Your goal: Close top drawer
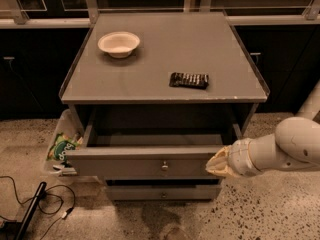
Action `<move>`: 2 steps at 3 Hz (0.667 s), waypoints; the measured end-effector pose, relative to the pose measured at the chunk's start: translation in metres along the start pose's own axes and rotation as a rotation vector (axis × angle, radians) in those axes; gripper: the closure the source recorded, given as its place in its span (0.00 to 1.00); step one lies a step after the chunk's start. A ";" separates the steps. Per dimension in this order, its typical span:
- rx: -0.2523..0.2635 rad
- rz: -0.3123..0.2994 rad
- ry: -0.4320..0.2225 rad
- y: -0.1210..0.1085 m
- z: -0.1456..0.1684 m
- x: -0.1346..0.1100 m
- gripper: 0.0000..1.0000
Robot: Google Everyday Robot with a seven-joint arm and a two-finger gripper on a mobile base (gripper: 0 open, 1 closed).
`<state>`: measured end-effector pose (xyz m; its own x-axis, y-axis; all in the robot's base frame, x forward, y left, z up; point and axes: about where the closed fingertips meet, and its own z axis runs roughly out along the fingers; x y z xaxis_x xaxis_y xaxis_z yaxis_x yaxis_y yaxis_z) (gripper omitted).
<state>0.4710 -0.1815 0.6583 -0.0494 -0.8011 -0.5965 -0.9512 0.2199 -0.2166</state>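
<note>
While the top drawer stands pulled well out of the cabinet, the gripper sits against the right end of its front; whether it is clenched or released I cannot tell. Closing it well probably calls for a straight, level push, nearer the knob if possible, since pressing at one end may skew it. On the grey surface rest a pale bowl and a dark packet, well apart. A bin of wrappers and a cable lie on the speckled floor at the picture's left.
</note>
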 end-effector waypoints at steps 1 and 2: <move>0.002 -0.017 -0.010 -0.016 0.011 -0.008 0.12; 0.005 -0.017 -0.007 -0.020 0.014 -0.007 0.14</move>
<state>0.4946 -0.1725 0.6562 -0.0314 -0.8006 -0.5983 -0.9503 0.2094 -0.2303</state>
